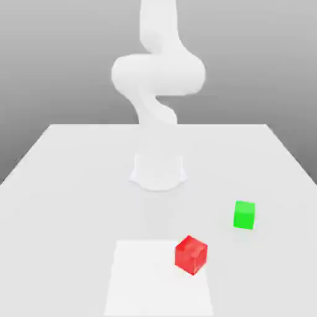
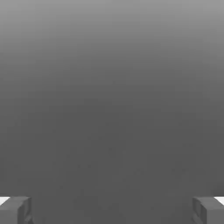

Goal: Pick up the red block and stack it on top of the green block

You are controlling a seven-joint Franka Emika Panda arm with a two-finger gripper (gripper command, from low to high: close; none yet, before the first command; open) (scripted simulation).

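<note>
The red block (image 1: pixel 191 254) lies on the white table (image 1: pixel 68 204) near the front, turned with a corner toward the camera. The green block (image 1: pixel 244 214) sits on the table a little behind it and toward the exterior view's right, a clear gap between the two. In the hand view my gripper (image 2: pixel 112 210) is open: its grey fingertips (image 2: pixel 15 210) stand far apart with nothing between them, facing a plain grey background. The white arm (image 1: pixel 158 74) rises from its base behind both blocks.
The arm's round base (image 1: pixel 158 171) stands at the table's middle. A brighter white square patch (image 1: pixel 148 282) marks the table's front, and the red block overlaps its right edge. The table's edges run at both sides and the back.
</note>
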